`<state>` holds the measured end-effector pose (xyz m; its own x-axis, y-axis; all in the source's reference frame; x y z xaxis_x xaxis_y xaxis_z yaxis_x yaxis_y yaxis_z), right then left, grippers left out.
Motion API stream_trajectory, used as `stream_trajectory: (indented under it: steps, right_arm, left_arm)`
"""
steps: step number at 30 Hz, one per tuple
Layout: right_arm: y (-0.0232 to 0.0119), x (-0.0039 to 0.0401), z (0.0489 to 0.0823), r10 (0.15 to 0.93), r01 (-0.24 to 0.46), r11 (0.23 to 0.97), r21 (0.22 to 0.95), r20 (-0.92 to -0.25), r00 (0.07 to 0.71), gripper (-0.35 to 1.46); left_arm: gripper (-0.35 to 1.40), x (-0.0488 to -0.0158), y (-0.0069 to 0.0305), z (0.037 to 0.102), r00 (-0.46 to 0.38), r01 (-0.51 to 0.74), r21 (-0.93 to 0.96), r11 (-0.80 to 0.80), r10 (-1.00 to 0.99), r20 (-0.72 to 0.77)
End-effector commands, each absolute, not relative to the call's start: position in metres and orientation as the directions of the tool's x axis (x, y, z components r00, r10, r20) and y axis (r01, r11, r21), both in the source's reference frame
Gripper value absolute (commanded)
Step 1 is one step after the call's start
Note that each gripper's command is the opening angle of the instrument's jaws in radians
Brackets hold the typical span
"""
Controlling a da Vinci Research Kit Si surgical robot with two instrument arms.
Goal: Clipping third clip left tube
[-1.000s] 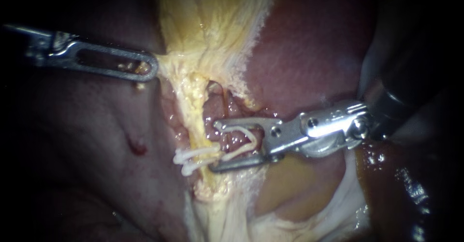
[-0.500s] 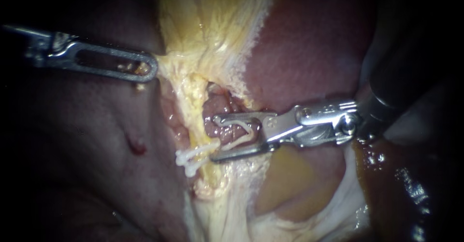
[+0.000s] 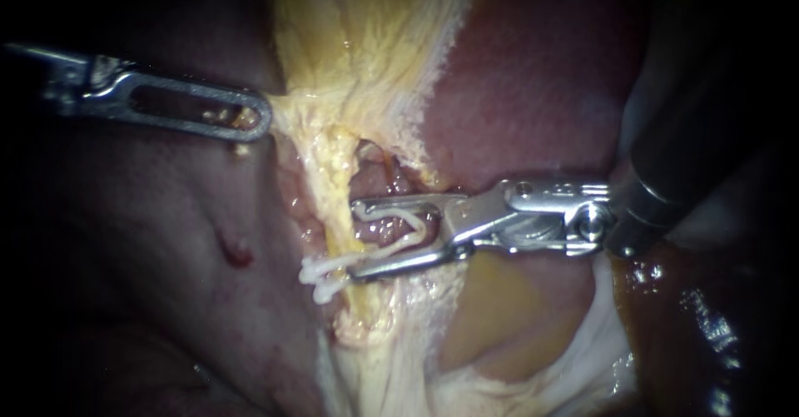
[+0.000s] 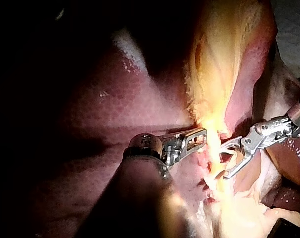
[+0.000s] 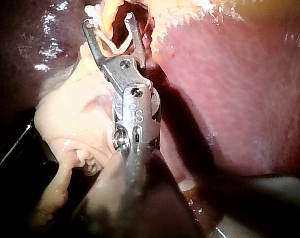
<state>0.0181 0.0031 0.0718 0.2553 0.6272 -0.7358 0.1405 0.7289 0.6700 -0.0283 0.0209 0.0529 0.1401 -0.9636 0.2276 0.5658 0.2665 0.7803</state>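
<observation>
The right instrument's claw (image 3: 356, 242), a slim silver fork just left of centre in the endoscope view, stands spread wide yet is grasping an open white plastic clip (image 3: 423, 227), with one leg seated along each jaw. Its tips reach the left tube (image 3: 337, 180), a pale yellow cord running down the middle of the frame. The lower tip sits just above the two white clips (image 3: 323, 277) already pinched across that cord. From where I stand the cord does not look fully inside the fork. Before squeezing, I would want both tips seen past its far side, and the clip square across it and clear of the other two. At upper left the left instrument's claw (image 3: 260, 121) is clenched on the edge of the yellow fatty tissue (image 3: 366, 51), drawing it taut beside the dark red liver (image 3: 533, 92); that pull wants to be held steady during the squeeze.
</observation>
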Motion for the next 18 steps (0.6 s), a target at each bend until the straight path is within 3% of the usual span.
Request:
stream_trajectory:
  steps: [1, 18]
  right_arm:
    - [0.0032, 0.0185, 0.0719, 0.627, 0.15, 0.726, 0.671, -0.735, 0.256, 0.49]
    - [0.003, 0.0225, 0.072, 0.697, 0.269, 0.647, 0.713, -0.697, 0.171, 0.49]
  left_arm:
    - [-0.35, -0.0284, 0.0209, 0.0529, 0.14, 0.566, 0.78, 0.266, -0.964, 0.228]
    - [-0.35, -0.0287, 0.0209, 0.0531, 0.139, 0.567, 0.78, 0.266, -0.964, 0.228]
